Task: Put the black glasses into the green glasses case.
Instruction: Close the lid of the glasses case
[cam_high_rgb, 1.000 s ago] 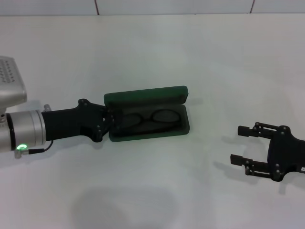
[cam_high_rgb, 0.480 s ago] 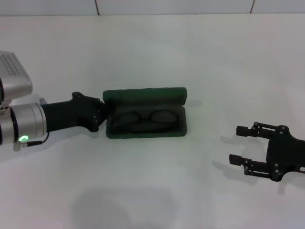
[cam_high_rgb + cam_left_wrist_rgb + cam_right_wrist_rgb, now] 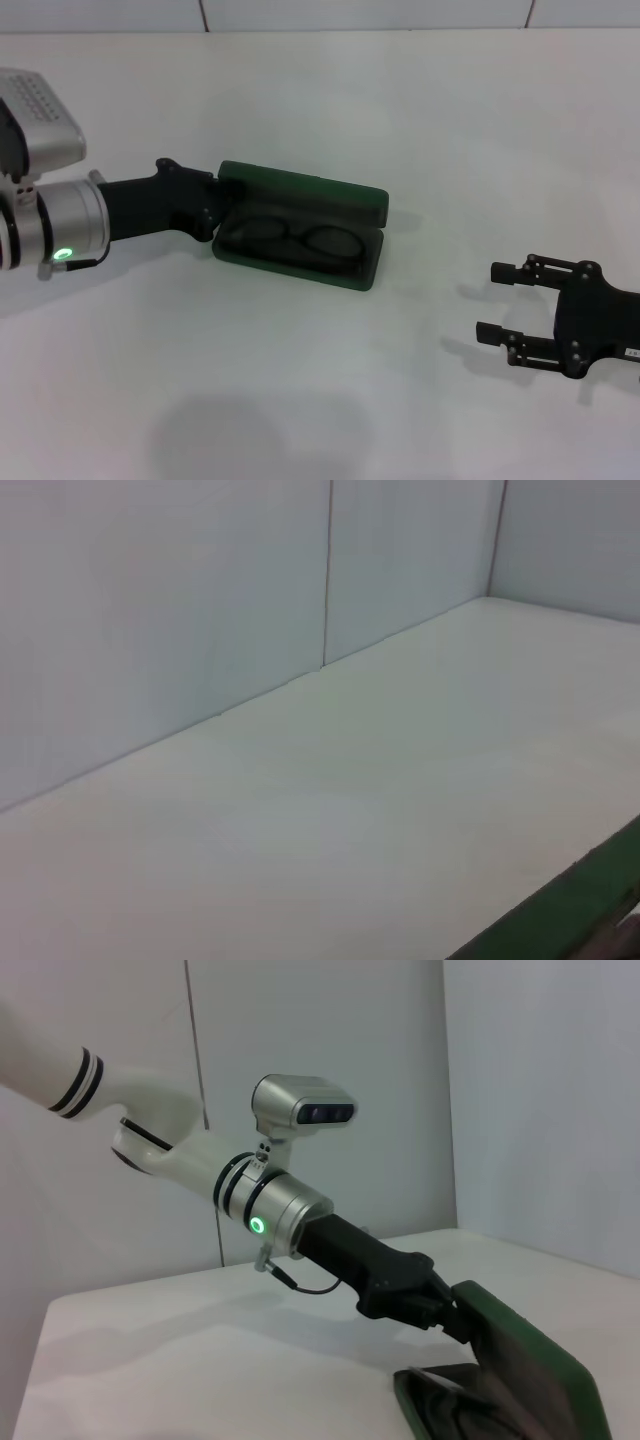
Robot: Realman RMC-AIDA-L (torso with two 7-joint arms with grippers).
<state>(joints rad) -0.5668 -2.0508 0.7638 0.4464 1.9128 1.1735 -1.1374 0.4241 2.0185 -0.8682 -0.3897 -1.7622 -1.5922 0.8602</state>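
already the black glasses [image 3: 295,240] lie inside the green glasses case [image 3: 300,240], its stiff lid held by the left pincer [image 3: 222,205] at the corner; right pincer [image 3: 508,306] gapes idle.

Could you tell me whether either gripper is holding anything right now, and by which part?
The left gripper grips the case by the left end of its lid. The right gripper is open and empty.

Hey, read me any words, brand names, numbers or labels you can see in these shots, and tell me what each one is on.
No readable text in any view.
Green glasses case: no lettering can be made out on its lid.
Right claw: small white label on the wrist, too small to read.
Left claw: only a green indicator light on the arm, no text.
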